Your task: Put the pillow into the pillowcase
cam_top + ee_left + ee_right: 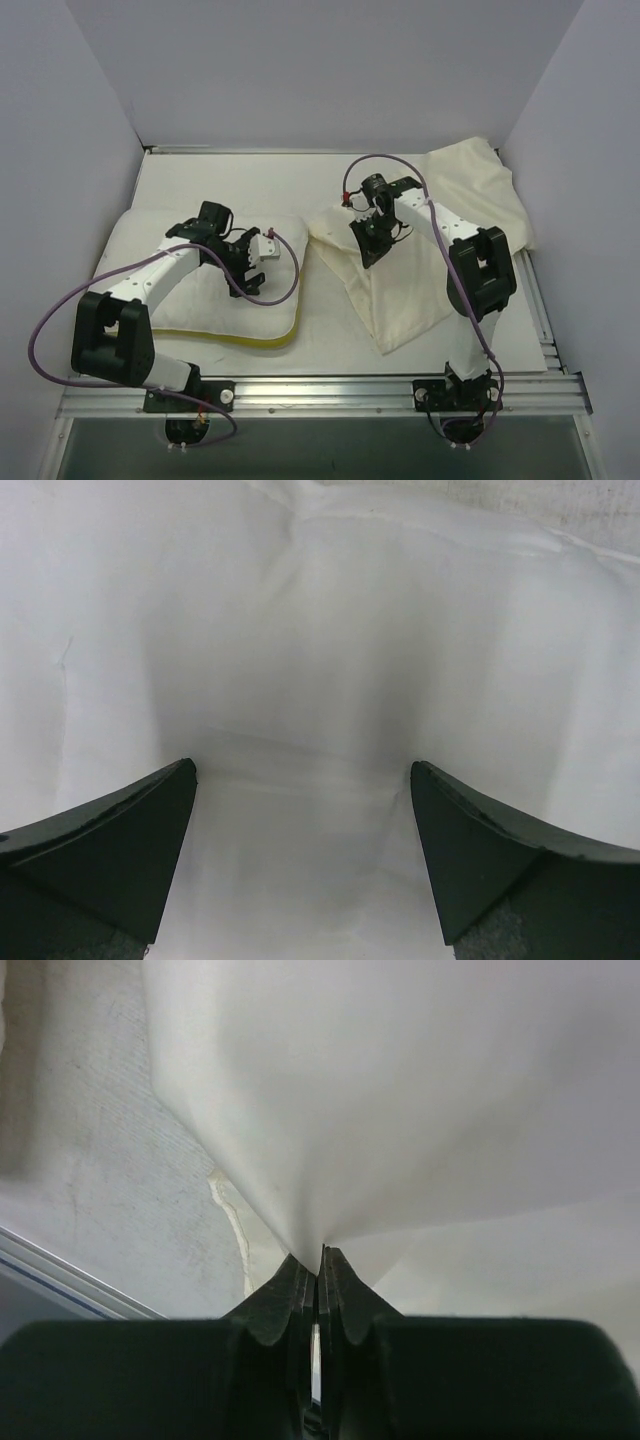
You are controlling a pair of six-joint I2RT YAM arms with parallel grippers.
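Note:
The pillow (210, 312) is a plump white cushion with a yellow band along its near edge, lying flat at the left. My left gripper (268, 246) is open and empty low over the pillow's right part. In the left wrist view the gripper (303, 780) has its fingers spread wide with the white pillow (310, 660) filling the space between them. The pillowcase (420, 290) is limp cream cloth spread at the right, running to the back right corner. My right gripper (365, 258) is shut on the pillowcase's left edge. In the right wrist view the gripper (321, 1256) pinches a peak of the pillowcase (400, 1090), lifted off the table.
White walls close in the left, back and right. A metal rail (330, 390) runs along the near edge by the arm bases. A purple cable (285, 285) loops over the pillow's right part. The pale table mat (110, 1190) shows under the lifted cloth.

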